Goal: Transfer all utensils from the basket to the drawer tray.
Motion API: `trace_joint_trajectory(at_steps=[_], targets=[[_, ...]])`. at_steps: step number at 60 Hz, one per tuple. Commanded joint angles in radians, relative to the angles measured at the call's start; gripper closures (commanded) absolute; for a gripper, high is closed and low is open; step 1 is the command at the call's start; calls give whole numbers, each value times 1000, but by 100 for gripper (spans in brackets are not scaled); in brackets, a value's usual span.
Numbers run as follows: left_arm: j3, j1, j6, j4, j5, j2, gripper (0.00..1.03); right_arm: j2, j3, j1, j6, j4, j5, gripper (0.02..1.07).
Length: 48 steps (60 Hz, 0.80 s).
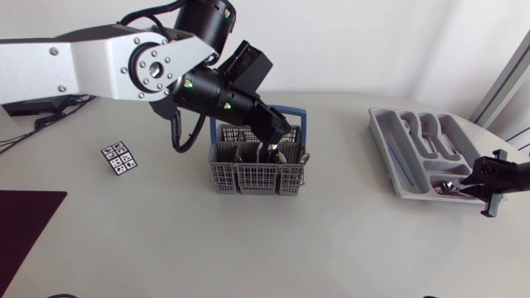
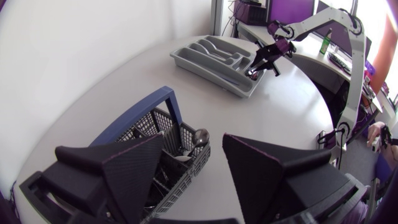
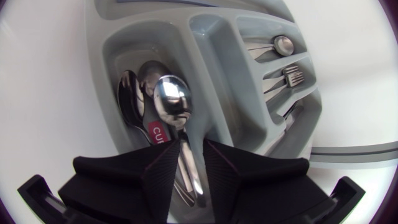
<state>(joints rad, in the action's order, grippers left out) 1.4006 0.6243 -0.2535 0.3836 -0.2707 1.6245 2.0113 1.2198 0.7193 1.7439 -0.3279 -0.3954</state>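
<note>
1. Right wrist view shows the right hand narrow, its fingers standing clear on both sides of the handle of a spoon. The bowl points ahead of the fingers.
2. The released spoon lies in the end compartment of the drawer tray, above the other spoons lying in it. Its long axis runs along that compartment, parallel to the dividing walls. In my judgement the coming move is opening wider and drawing the hand back, and it depends on the spoon staying aligned inside those walls.
3. Head view places the basket on the surface, well apart from the drawer tray and on the left arm's side of it. The left hand is right over the basket's top. The left arm is therefore much nearer the remaining utensils, and the right arm is at the tray.
4. Left wrist view shows the left hand spread wide and holding nothing. An upright spoon stands in the basket below the gap between the fingers, bowl up, so its long axis points towards the hand.
5. Only the right wrist view shows the released spoon and the spoons beneath it; in the head view that hand is a dark shape at the tray's end. Only the left wrist view shows how wide the left fingers stand.
</note>
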Motion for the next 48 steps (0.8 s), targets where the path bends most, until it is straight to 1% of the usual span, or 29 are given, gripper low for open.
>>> trace_joint_trajectory(at_steps=[1, 8, 10, 13, 19, 21, 23, 27, 29, 32, 36, 39, 44, 48], targets=[[-32, -1, -64, -6, 11, 21, 35, -45, -52, -14, 8, 38, -10, 46], [-38, -6, -125, -5, 13, 21, 33, -121, -98, -14, 0, 30, -30, 45], [-38, -6, -141, -5, 14, 21, 33, -144, -106, -15, -20, 27, -40, 42], [-35, -6, -153, -5, 19, 25, 33, -189, -115, -17, -49, 10, -65, 40], [-38, 2, -184, -3, 25, 32, 33, -270, -118, -31, -139, -37, -97, 40], [-43, 8, -201, -3, 25, 35, 33, -293, -121, -37, -156, -62, -108, 39], [-46, 11, -213, -3, 27, 41, 33, -319, -132, -40, -159, -83, -126, 37], [-61, 26, -263, -3, 41, 44, 33, -373, -166, -60, -190, -94, -143, 35], [-63, 31, -285, -3, 57, 49, 33, -395, -181, -75, -222, -92, -143, 34], [-43, 32, -280, 3, 80, 67, 33, -421, -195, -107, -290, -102, -137, 34], [-14, 40, -276, 31, 82, 81, 33, -468, -229, -149, -334, -126, -138, 34], [-14, 51, -280, 31, 85, 80, 33, -505, -258, -181, -385, -126, -138, 34], [-9, 74, -329, 29, 133, 86, 33, -571, -319, -241, -431, -128, -138, 34], [-8, 83, -414, 26, 156, 84, 34, -638, -381, -302, -452, -126, -138, 34]])
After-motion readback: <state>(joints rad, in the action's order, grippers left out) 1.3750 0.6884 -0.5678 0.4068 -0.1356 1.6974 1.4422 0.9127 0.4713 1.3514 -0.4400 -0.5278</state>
